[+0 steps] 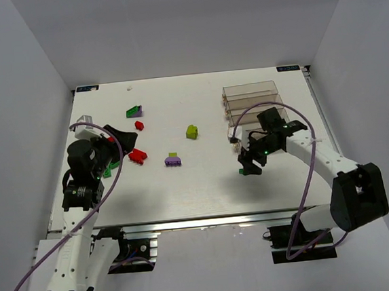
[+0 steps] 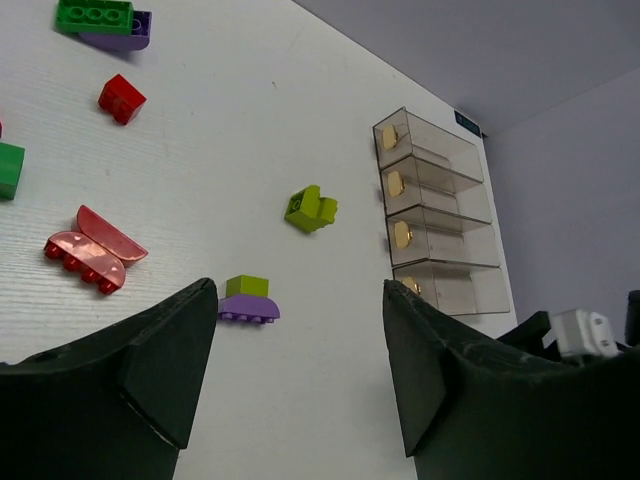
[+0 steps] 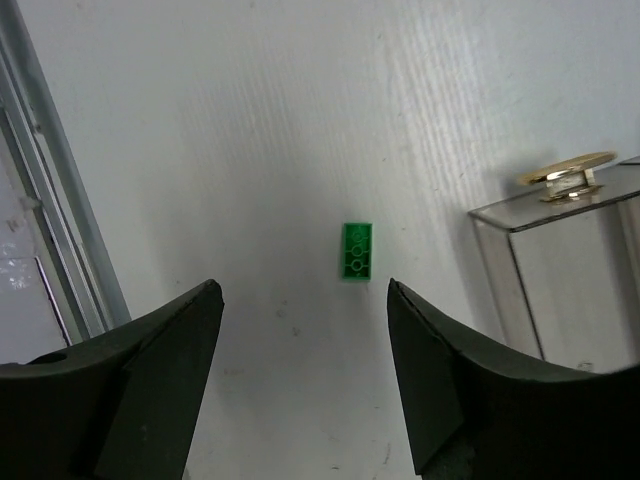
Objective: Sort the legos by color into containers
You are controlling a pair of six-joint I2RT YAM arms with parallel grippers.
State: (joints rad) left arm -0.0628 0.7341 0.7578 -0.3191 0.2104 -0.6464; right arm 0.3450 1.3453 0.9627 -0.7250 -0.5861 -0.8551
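The four joined clear containers (image 1: 252,103) stand at the back right and also show in the left wrist view (image 2: 440,215). My right gripper (image 1: 249,161) is open and empty, hovering over a small green brick (image 1: 241,172). In the right wrist view that brick (image 3: 356,250) lies flat just ahead of the open right gripper (image 3: 300,288), nearer its right finger. My left gripper (image 1: 113,149) is open and empty at the left (image 2: 298,290). Ahead of it lie a purple brick with a yellow-green top (image 2: 248,300), a yellow-green brick (image 2: 311,209) and a red curved brick (image 2: 90,250).
More bricks lie at the left: a green-on-purple piece (image 2: 100,20), a small red one (image 2: 121,98), a green one (image 2: 8,170). The nearest bin's end with a gold disc (image 3: 565,172) is just beyond my right gripper. The table's metal rail (image 3: 50,220) runs close by.
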